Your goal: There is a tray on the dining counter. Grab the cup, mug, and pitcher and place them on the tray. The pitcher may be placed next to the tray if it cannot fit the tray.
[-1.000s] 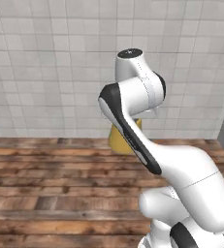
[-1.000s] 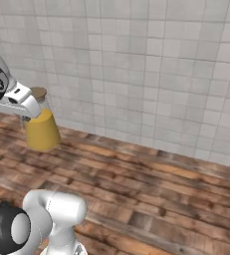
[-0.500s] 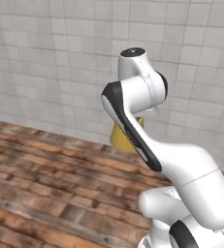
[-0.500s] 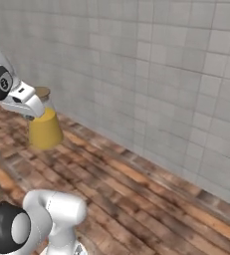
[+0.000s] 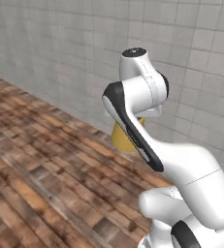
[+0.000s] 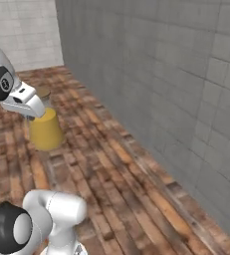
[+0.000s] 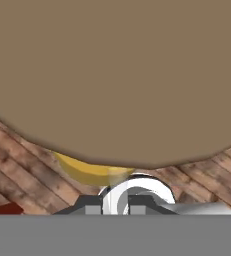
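Gripper (image 6: 37,110) pinches the pitcher (image 6: 46,130) by its handle, keeping it upright and clear of the floor (image 6: 131,189) for carriage.

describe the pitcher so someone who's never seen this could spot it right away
Start at the grey tiled wall and the wooden plank floor, then follow the white arm to its gripper. The pitcher hangs there: a yellow-orange jug, wide below, narrowing to a tan lid.
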